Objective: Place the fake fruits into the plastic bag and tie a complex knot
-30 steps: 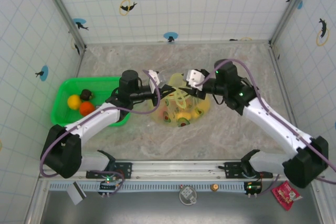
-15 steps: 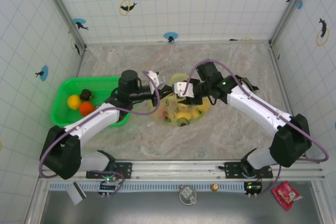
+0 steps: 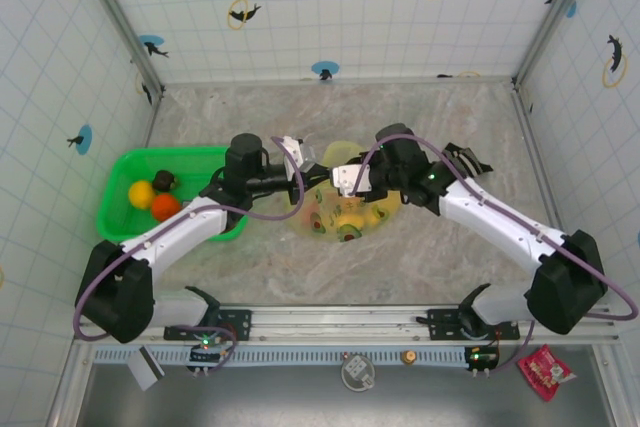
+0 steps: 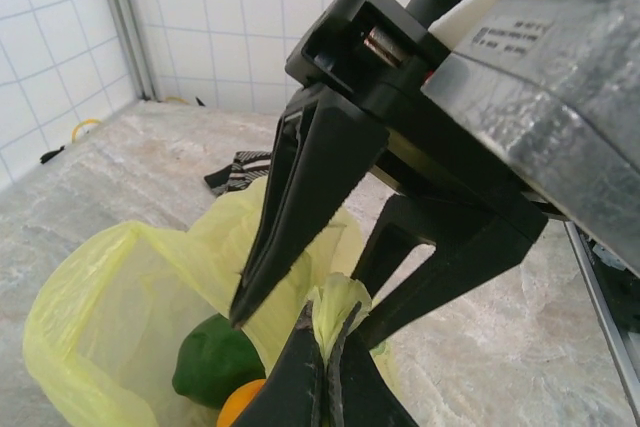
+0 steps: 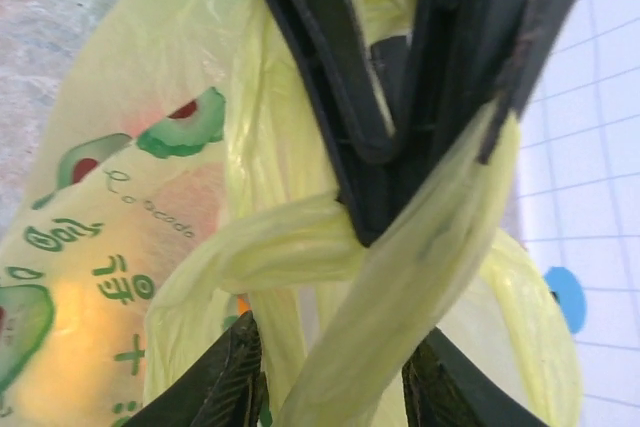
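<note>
The plastic bag (image 3: 347,211) lies mid-table, pale yellow film with fake fruits inside, among them a green one (image 4: 213,358) and an orange one (image 4: 244,403). My left gripper (image 3: 297,161) (image 4: 330,323) is shut on a bunched bag handle (image 4: 340,299). My right gripper (image 3: 344,176) (image 5: 335,392) stands open just above it, one finger on each side of a second handle strip (image 5: 420,277) that crosses the first loosely. The left gripper's fingers (image 5: 340,77) reach down from the top of the right wrist view. A knot is out of view.
A green mesh basket (image 3: 125,169) at the left holds a yellow (image 3: 141,193), an orange-red (image 3: 166,207) and a dark brown fruit (image 3: 163,181). A striped cloth (image 3: 463,159) (image 4: 240,169) lies right of the bag. Tiled walls enclose the table.
My right gripper has moved down onto the bag's handles, ending beside the left gripper with its jaws narrower. The left arm has held still, shut on its handle.
</note>
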